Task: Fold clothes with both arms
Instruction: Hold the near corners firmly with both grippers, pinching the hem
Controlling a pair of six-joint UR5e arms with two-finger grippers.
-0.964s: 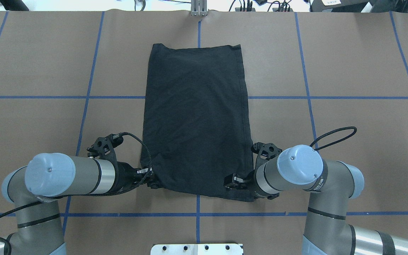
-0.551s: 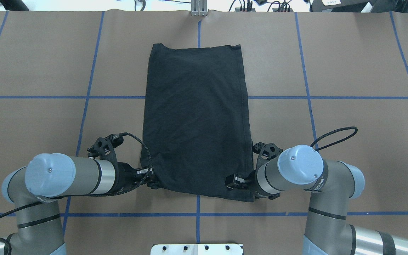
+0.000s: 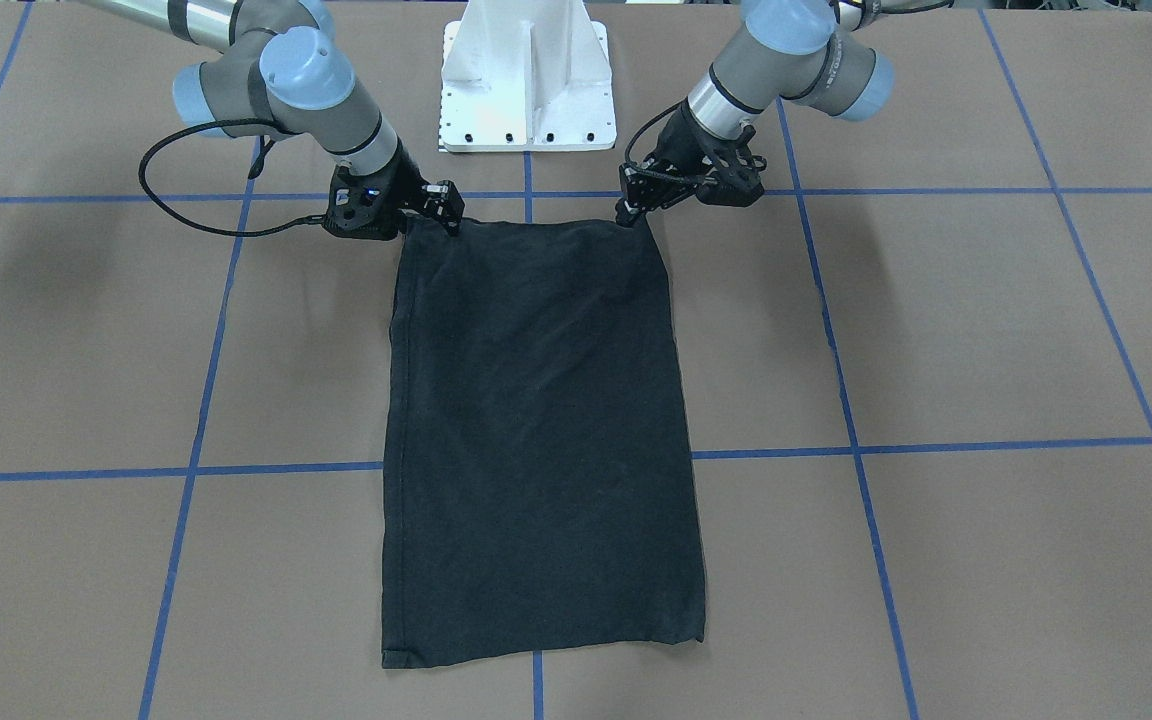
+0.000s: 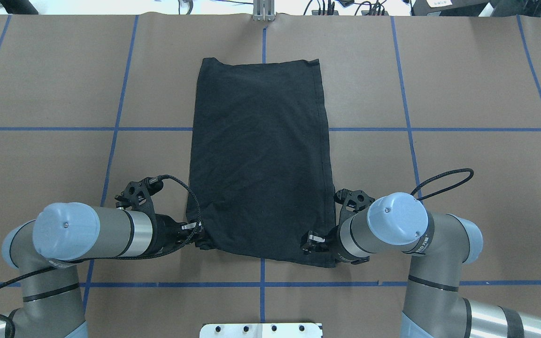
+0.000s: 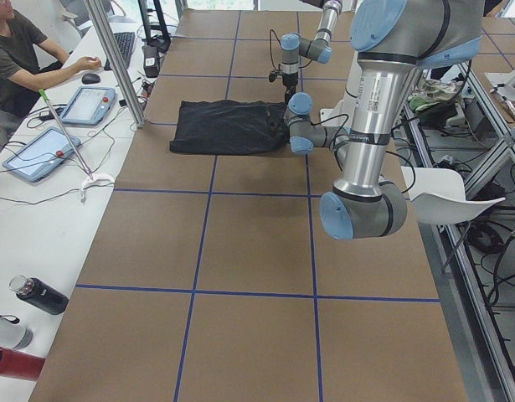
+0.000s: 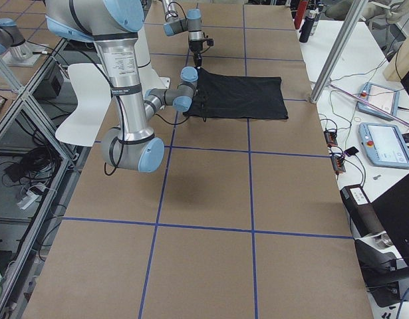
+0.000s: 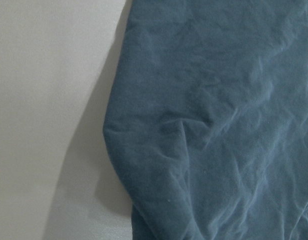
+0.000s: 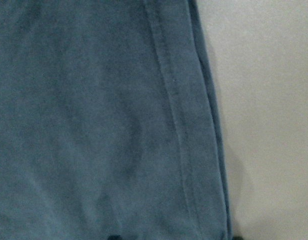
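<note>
The black T-shirt (image 4: 261, 159) lies folded into a long, narrow rectangle in the middle of the table, with no logo showing. My left gripper (image 4: 200, 241) sits at its near left corner, where the cloth bunches between the fingers. My right gripper (image 4: 312, 240) is at the near right corner, one finger lying on top of the cloth edge. In the front-facing view the left gripper (image 3: 633, 205) and the right gripper (image 3: 443, 213) are at the two corners of the T-shirt (image 3: 536, 430) nearest the robot. Both wrist views are filled with cloth (image 7: 219, 125) and its hem (image 8: 184, 125) on the table.
Brown table (image 4: 463, 84) with blue tape grid lines on every side of the shirt. The white pedestal base (image 3: 528, 80) stands just behind the near hem. A person sits at the side bench (image 5: 23, 50) with tablets and bottles, off the work surface.
The right gripper has begun to close at the shirt's near right corner. The left arm and the shirt look unchanged.
</note>
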